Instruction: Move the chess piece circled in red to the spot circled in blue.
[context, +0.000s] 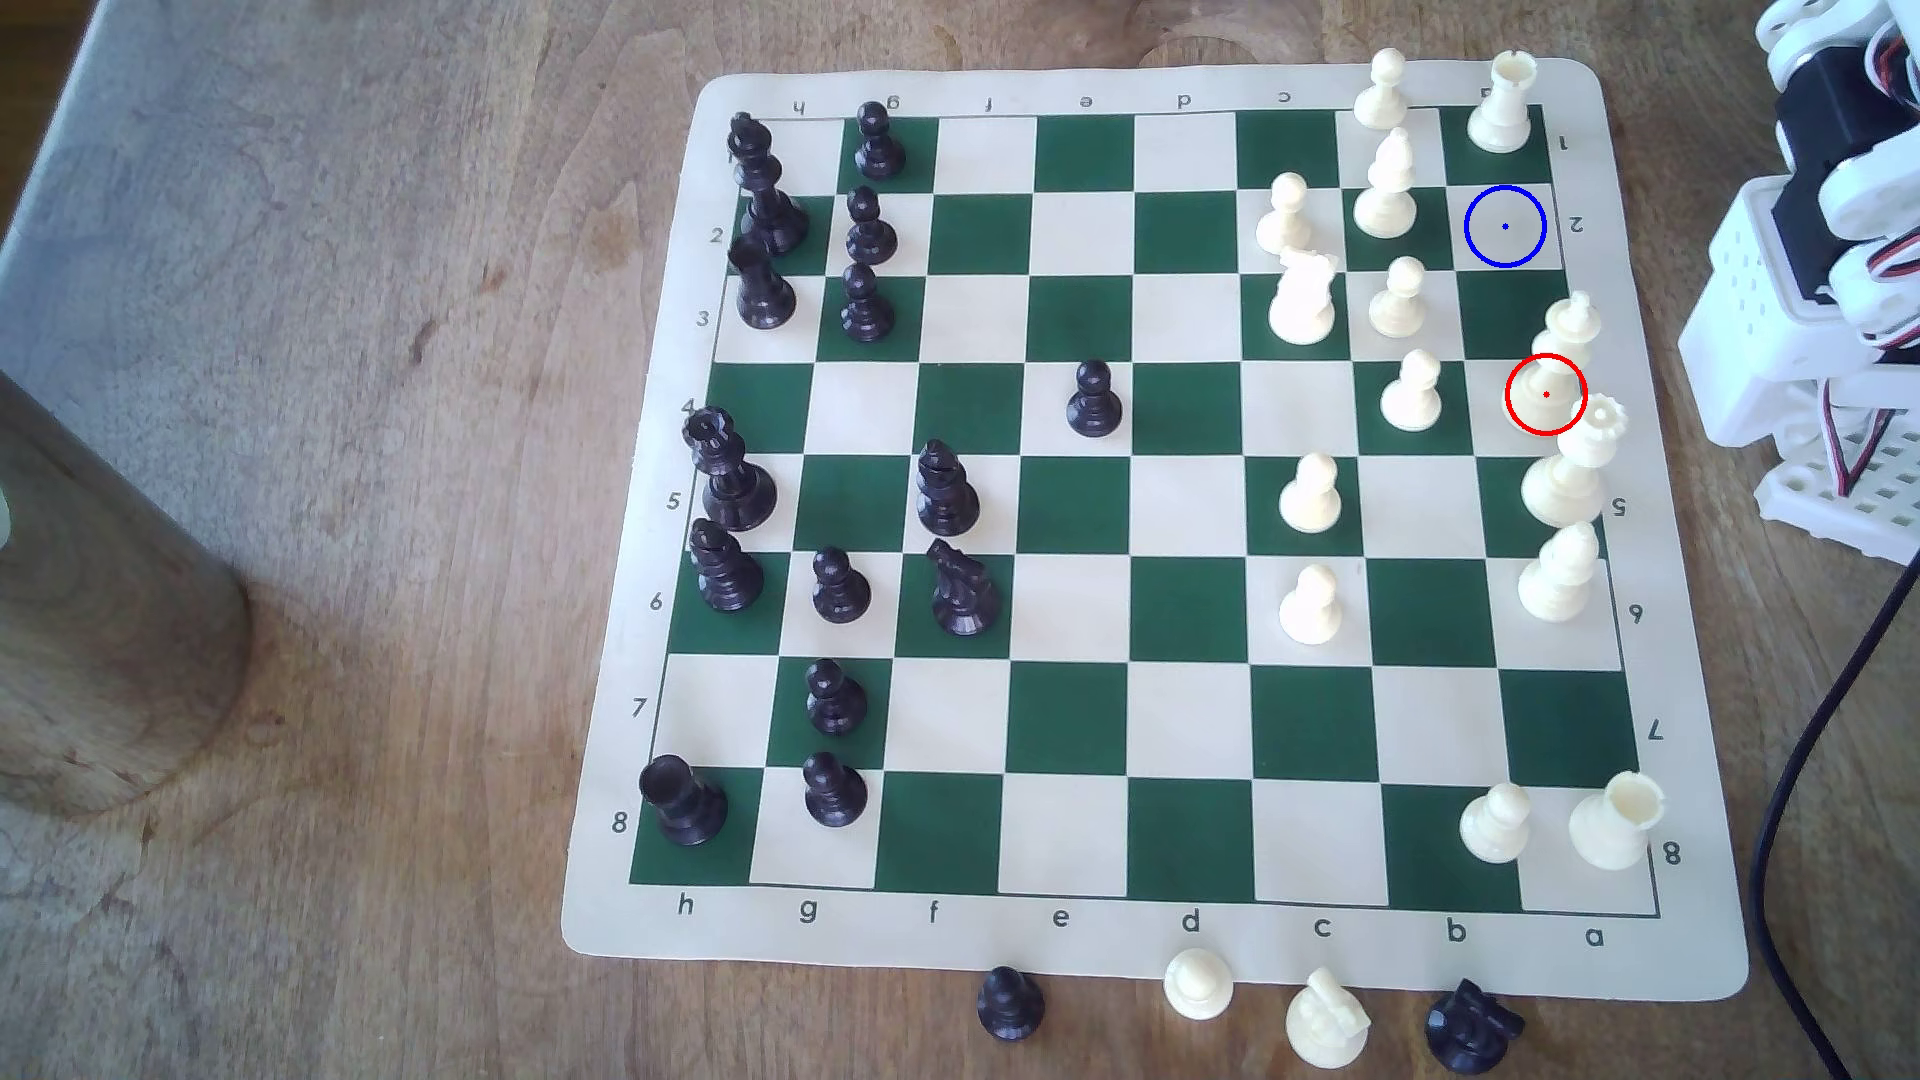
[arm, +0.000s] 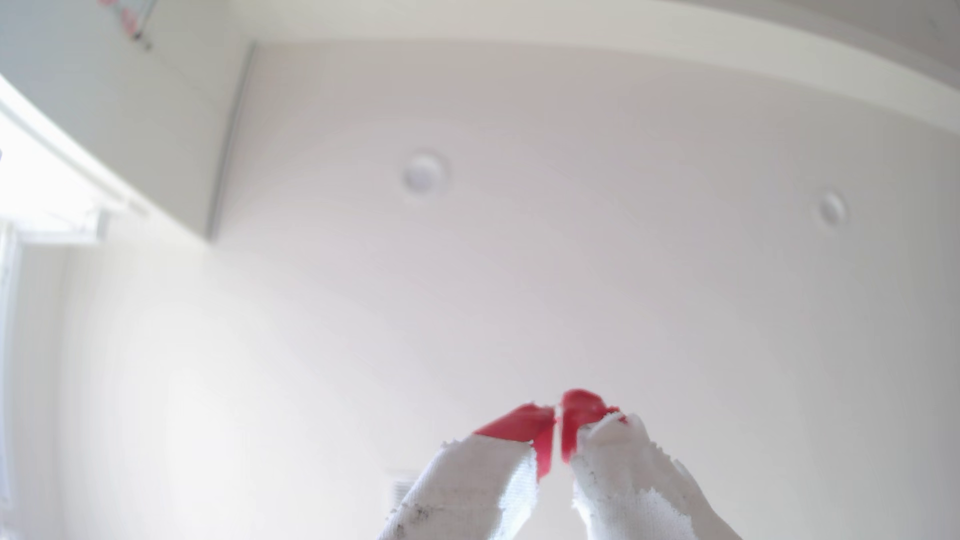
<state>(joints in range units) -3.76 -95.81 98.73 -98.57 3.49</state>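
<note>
exterior view: white king (context: 1562, 353) stands on the mat's a-file edge, queen (context: 1571, 467) touching-close beside it, blue-ringed square (context: 1504, 226) free, rook (context: 1500, 104) just past. risk: clipping the queen on descent. wrist view: end effector (arm: 558, 423) aims at the ceiling, red tips together, empty.

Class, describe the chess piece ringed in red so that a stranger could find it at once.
Start at the green-and-cream chess mat and follow its edge on the exterior view's right, beside the white robot arm. Halfway along stands the cream king, red-ringed at its base. Its small cross top distinguishes it from the spiky-crowned queen beside it.
</note>
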